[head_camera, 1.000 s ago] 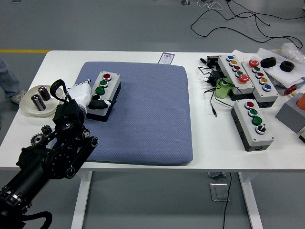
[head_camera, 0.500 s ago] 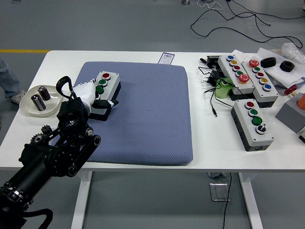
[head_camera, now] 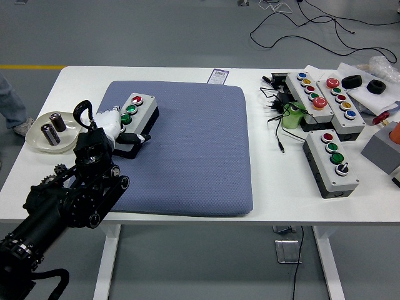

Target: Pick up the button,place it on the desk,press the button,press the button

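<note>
One button box [head_camera: 136, 112] sits on the blue pad's [head_camera: 194, 150] left part — your left hand [head_camera: 112, 125] is against its near-left side, fingers wrapped on it, thumb over the front end. Three more boxes [head_camera: 325, 100] lie far right.

White dish [head_camera: 37, 145] with two metal cylinders [head_camera: 52, 128] at left; green cup [head_camera: 291, 117] among black cables [head_camera: 278, 128]; black rings [head_camera: 365, 83] far right.
</note>
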### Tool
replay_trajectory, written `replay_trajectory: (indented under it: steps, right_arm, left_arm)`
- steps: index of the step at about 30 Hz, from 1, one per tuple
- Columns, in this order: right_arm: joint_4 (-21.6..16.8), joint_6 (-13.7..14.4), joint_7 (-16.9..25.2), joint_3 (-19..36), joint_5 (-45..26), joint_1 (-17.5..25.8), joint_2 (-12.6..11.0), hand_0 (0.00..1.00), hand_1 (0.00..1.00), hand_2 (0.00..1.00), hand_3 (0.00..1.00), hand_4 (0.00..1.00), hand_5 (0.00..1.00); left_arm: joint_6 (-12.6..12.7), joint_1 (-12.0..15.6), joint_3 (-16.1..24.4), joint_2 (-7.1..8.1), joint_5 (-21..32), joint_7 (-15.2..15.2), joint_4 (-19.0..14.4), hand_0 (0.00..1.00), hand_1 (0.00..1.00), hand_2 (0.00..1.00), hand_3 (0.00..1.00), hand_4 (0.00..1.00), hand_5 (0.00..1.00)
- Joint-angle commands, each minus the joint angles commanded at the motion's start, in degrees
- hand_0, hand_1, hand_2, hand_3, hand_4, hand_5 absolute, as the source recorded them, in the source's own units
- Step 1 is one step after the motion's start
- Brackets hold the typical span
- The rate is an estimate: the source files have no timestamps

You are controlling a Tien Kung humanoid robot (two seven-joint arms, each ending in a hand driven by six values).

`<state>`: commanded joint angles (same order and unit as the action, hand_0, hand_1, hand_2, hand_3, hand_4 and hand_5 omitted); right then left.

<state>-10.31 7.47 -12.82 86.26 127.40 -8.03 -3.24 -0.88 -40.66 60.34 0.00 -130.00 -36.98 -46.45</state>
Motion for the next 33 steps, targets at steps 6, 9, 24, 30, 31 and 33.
replay_trajectory:
  steps: [6,9,24,30,31,33]
  right_arm:
    - [0.00,0.03,-0.04,-0.30,-0.46,-0.10,-0.06,0.673,0.658,0.674,0.624,0.310,0.173]
    - [0.00,0.04,-0.04,-0.35,-0.60,-0.17,-0.10,0.673,0.658,0.674,0.624,0.310,0.173]
    - [0.00,0.09,-0.05,-0.27,-0.78,-0.33,-0.22,0.673,0.658,0.674,0.624,0.310,0.173]
    - [0.00,0.12,-0.06,-0.19,-0.72,-0.39,-0.19,0.673,0.658,0.674,0.624,0.310,0.173]
    - [0.00,0.12,-0.08,-0.17,-0.75,-0.40,-0.18,0.673,0.658,0.674,0.624,0.310,0.173]
    - [0.00,0.14,-0.09,-0.12,-0.74,-0.44,-0.17,0.673,0.658,0.674,0.624,0.310,0.173]
  left_arm:
    - [-0.42,0.01,-0.53,0.00,0.35,0.00,1.04,0.479,0.546,0.780,0.788,0.786,0.216]
    - [-0.17,0.01,-1.01,0.00,0.00,0.00,1.63,0.479,0.546,0.780,0.788,0.786,0.216]
    - [6.30,-0.09,-1.94,0.00,0.00,0.00,2.52,0.260,0.232,0.252,0.301,0.113,0.002]
    - [10.05,-0.12,-3.25,0.00,0.00,2.48,3.25,0.134,0.107,0.160,0.196,0.073,0.002]
    - [10.62,-0.09,-3.56,0.00,0.00,3.71,3.37,0.134,0.107,0.160,0.196,0.073,0.002]
    - [11.02,-0.10,-4.07,0.00,0.00,6.00,3.63,0.134,0.107,0.160,0.196,0.073,0.002]
